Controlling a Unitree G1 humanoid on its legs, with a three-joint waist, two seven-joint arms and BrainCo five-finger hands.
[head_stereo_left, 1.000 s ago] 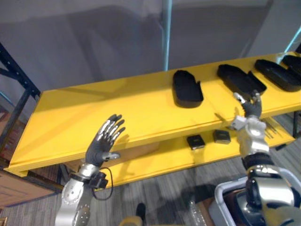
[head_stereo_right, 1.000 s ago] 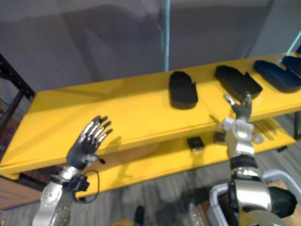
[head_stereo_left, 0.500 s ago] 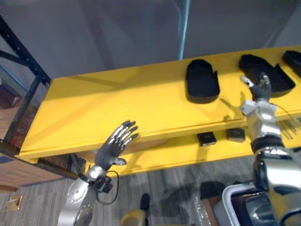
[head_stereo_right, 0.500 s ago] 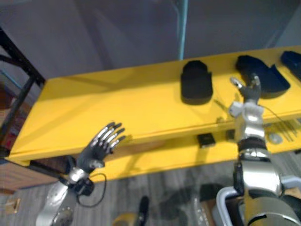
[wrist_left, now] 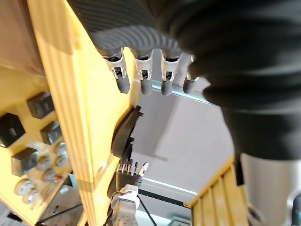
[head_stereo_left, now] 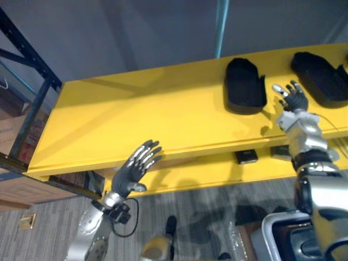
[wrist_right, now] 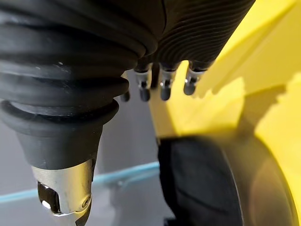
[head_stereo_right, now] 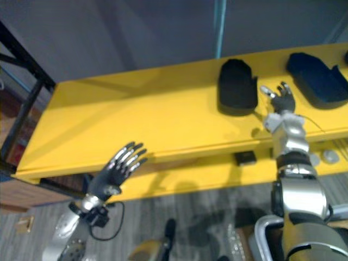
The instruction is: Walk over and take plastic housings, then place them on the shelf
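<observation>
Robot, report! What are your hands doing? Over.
Left hand open, low by yellow shelf edge. Right hand open, beside black housing on shelf. Nothing between them.

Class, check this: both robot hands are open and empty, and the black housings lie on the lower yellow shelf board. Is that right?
Not quite. The black housings lie on the upper yellow shelf board, as the left eye view shows. The left hand and right hand are indeed open and empty.

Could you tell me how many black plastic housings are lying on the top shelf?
2. One housing lies just left of the right hand; the other housing lies farther right on the yellow shelf. More may be hidden past the right edge.
</observation>
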